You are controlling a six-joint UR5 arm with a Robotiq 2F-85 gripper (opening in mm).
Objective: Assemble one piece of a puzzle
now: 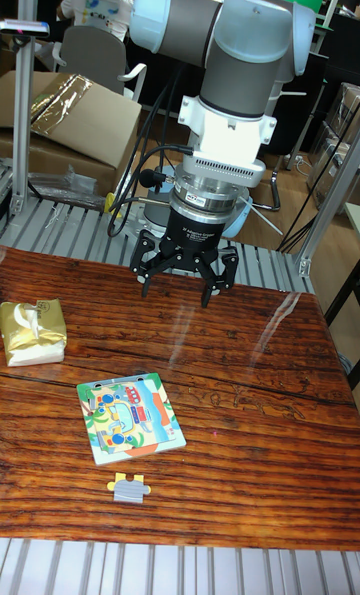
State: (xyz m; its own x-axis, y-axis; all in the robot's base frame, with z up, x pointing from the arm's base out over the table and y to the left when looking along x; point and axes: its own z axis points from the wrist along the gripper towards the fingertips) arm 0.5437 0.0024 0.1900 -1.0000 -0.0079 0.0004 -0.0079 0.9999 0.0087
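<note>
A square puzzle board (130,416) with a colourful cartoon picture lies flat on the wooden table, left of centre and towards the front. A single loose puzzle piece (129,487), grey with a yellow part, lies just in front of the board near the table's front edge. My gripper (178,287) hangs above the back of the table, well behind and a little right of the board. Its black fingers (146,273) are spread and hold nothing.
A gold-wrapped packet (32,331) sits at the left edge of the wooden table (260,405). Behind the table are a cardboard box (70,120), metal frame posts (22,115) and a seated person (98,5).
</note>
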